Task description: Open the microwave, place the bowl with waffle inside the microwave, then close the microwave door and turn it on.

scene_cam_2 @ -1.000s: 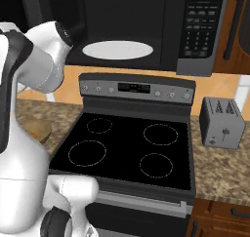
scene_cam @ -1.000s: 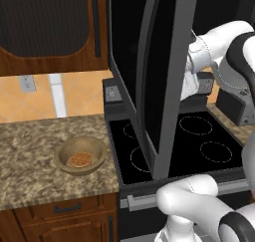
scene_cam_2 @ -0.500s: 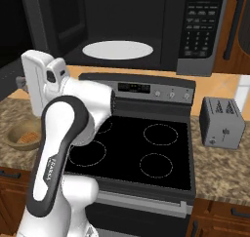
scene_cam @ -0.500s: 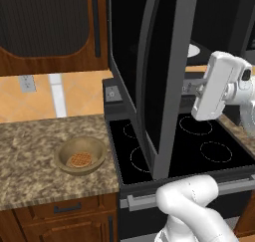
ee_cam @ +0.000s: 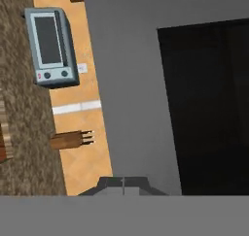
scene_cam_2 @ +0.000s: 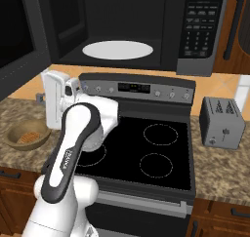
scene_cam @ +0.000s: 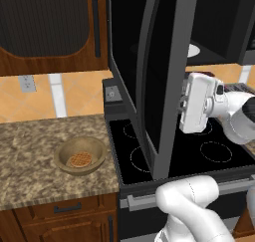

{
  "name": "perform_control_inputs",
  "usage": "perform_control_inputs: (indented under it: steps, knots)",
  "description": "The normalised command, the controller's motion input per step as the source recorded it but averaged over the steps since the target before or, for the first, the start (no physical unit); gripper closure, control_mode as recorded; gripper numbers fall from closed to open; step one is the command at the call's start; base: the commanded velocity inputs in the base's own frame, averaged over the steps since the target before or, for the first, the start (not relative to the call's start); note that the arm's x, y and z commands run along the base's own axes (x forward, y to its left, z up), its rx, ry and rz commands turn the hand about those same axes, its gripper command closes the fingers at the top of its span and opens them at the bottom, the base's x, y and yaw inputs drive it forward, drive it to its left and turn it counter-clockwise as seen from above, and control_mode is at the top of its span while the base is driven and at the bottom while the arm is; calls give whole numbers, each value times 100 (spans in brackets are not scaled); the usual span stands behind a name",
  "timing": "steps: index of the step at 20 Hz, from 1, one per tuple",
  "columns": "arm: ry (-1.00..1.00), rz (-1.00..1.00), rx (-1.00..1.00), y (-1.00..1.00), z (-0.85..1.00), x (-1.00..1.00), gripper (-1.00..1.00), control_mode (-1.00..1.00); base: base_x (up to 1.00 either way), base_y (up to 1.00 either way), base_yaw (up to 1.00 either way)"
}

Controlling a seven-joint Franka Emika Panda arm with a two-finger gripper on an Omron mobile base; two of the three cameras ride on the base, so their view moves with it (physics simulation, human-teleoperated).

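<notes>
Microwave is seen open above the stove, microwave door swung wide to the left, white turntable exposed. Bowl with waffle inside is set on the bench, left of the stove. Gripper is beside the door edge; whether its fingers are apart cannot be told. Toaster is placed right of the stove.

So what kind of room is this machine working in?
A kitchen, computer-rendered rather than real by its look: a black-topped stove sits under an open microwave, with a toaster on the granite counter and wooden cabinets above.
</notes>
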Motion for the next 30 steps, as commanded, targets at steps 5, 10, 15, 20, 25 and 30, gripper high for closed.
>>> perform_control_inputs:
  steps: [5, 10, 15, 20, 25, 30]
  knots:
    - [39, 18, -14, 12, -50, 87, 100, -100, 0, 0, 0]
    - [27, 2, -15, 18, -55, 42, 100, -100, 0, 0, 0]
    - [33, -1, -5, 5, -49, 11, 100, -100, 0, 0, 0]
    - [55, -26, 1, 5, -19, 2, 100, -100, 0, 0, 0]
    - [57, -35, 0, 4, -15, 0, 100, -100, 0, 0, 0]
    - [29, -4, -17, 37, -28, 0, 100, -100, 0, 0, 0]
